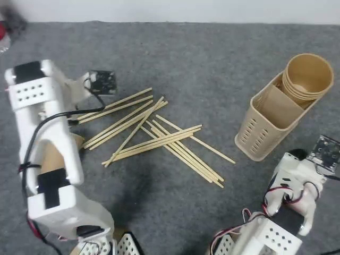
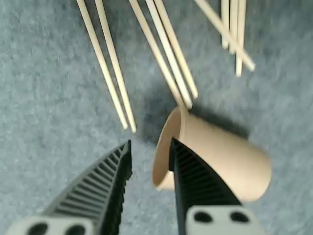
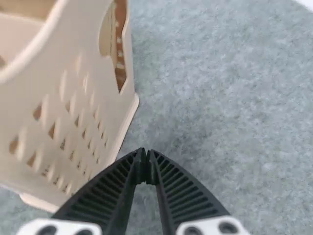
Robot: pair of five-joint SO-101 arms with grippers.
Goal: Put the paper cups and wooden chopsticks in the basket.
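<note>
Chopsticks [image 1: 159, 135] lie scattered on grey tabletop [image 1: 212, 53]. Left jaws spread, straddling rim of toppled paper cup [image 2: 222, 156]. Right jaws pressed together beside basket [image 3: 73, 98], which holds stacked cups [image 1: 308, 73].

The left arm [image 1: 48, 138] takes up the left side of the high view, a white body running from the lower left corner up to the upper left, its wrist bent toward the frame's centre with a black cable looped along it. The left pincer [image 2: 150, 143] points down, its two black ribbed fingers [image 2: 105, 191] spread apart with a clear gap between the tips. The right arm [image 1: 287, 212] sits folded in the lower right corner of the high view, red and black wires at its base. The right pincer [image 3: 145, 151] is tilted closer to sideways than down, its tips pressed together.
</note>
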